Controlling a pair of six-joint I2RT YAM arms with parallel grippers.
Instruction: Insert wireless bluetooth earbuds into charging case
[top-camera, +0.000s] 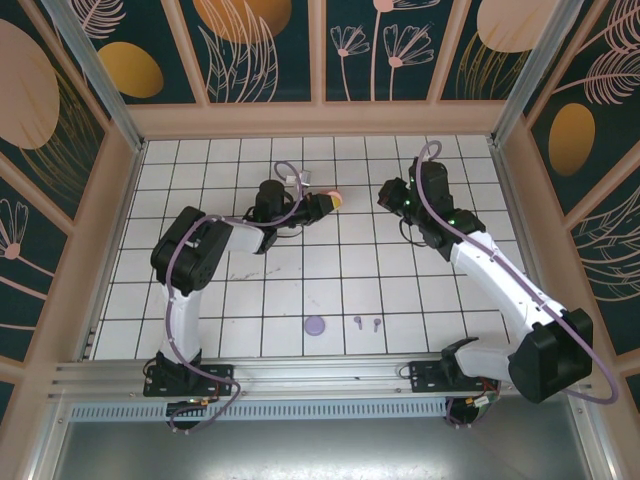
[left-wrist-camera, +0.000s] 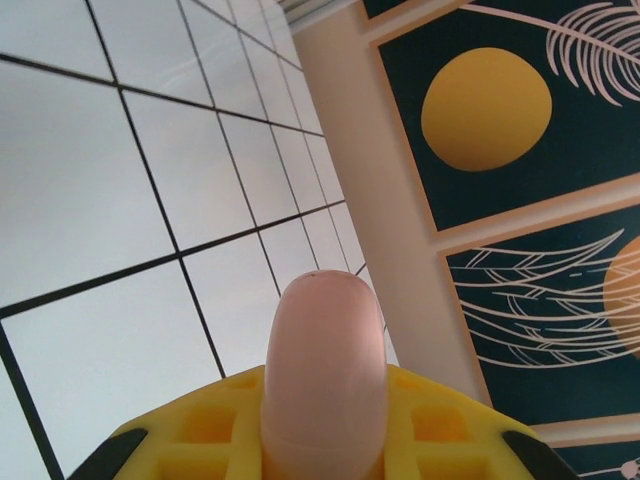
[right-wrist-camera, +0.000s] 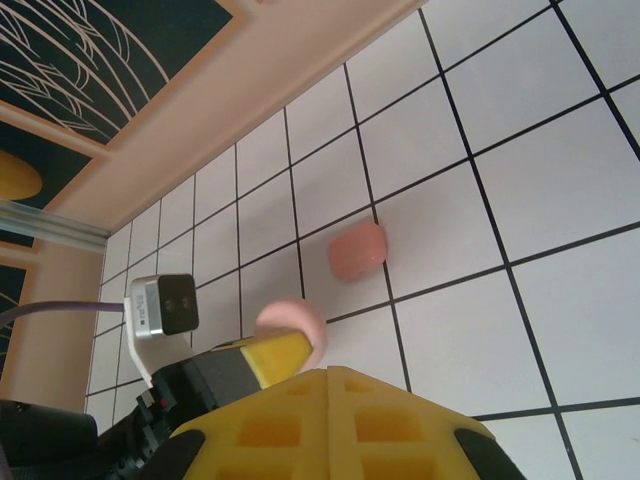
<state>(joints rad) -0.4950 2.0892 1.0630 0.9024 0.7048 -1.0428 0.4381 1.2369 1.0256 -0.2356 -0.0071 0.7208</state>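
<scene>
Pinching a pink case (left-wrist-camera: 325, 370) between its yellow fingers (left-wrist-camera: 440, 425), the left end effector (top-camera: 328, 201) is held out over the counter (top-camera: 300, 280). The rounded end of the case is seen poking out past the fingertips.

Across a small gap, the right end effector (top-camera: 386, 194) is turned toward it. Its fingers are pressed together, and nothing can be made out between them. From the right wrist, the gripped case is seen just ahead of the right fingertips. A second pink case (right-wrist-camera: 357, 250) is seen lying flat on the counter a little beyond it, touched by neither end effector.

Now to the purple earbuds (top-camera: 357, 321): the pair is laid side by side on the counter, stems visible but too small for finer detail. They are well apart from both end effectors, back toward the arm bases and roughly between the two arms.

A purple round case (top-camera: 315, 325) is found just beside the buds, on the left arm's side. It is near them but not touching, and likewise far back from the left end effector.
</scene>
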